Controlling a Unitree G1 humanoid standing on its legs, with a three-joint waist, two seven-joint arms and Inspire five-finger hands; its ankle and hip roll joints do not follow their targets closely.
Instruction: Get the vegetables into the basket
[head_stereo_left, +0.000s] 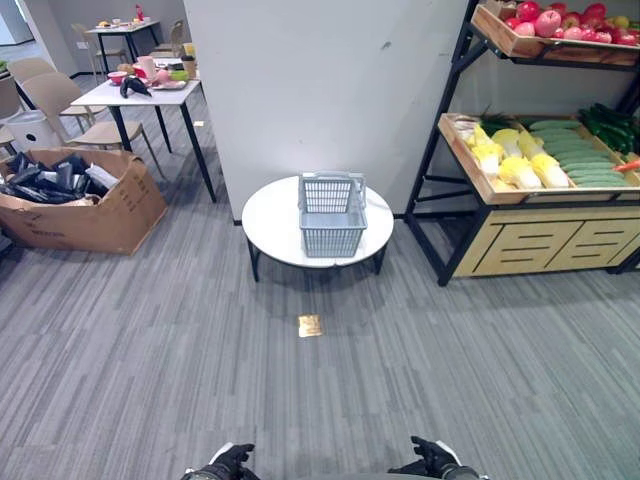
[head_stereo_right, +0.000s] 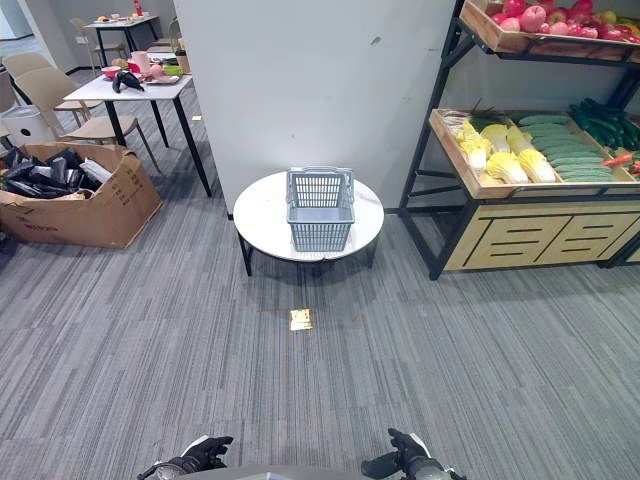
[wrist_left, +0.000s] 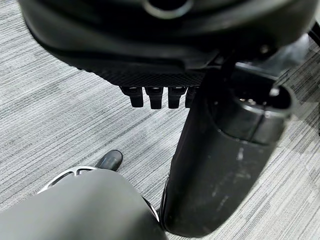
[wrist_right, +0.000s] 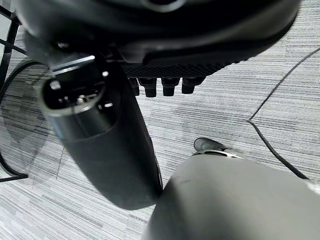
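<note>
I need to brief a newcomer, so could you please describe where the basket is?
Find the large white wall at centre. Before it stands a low round white table, and on that sits the grey plastic mesh basket, the only thing there.

Light: bright, even, from overhead.
Shadows: soft patch on the floor (head_stereo_left: 150, 340) under the round table (head_stereo_left: 270, 220).
Glare: small bright patch on the floor tag (head_stereo_left: 310, 325).
Blur: hands' dark bulk out of focus in both wrist views.
Distortion: shelf (head_stereo_left: 540, 190) uprights lean outward at the edge.

Right hand (wrist_right: 165, 75), empty, over grey carpet (wrist_right: 280, 45)
</note>
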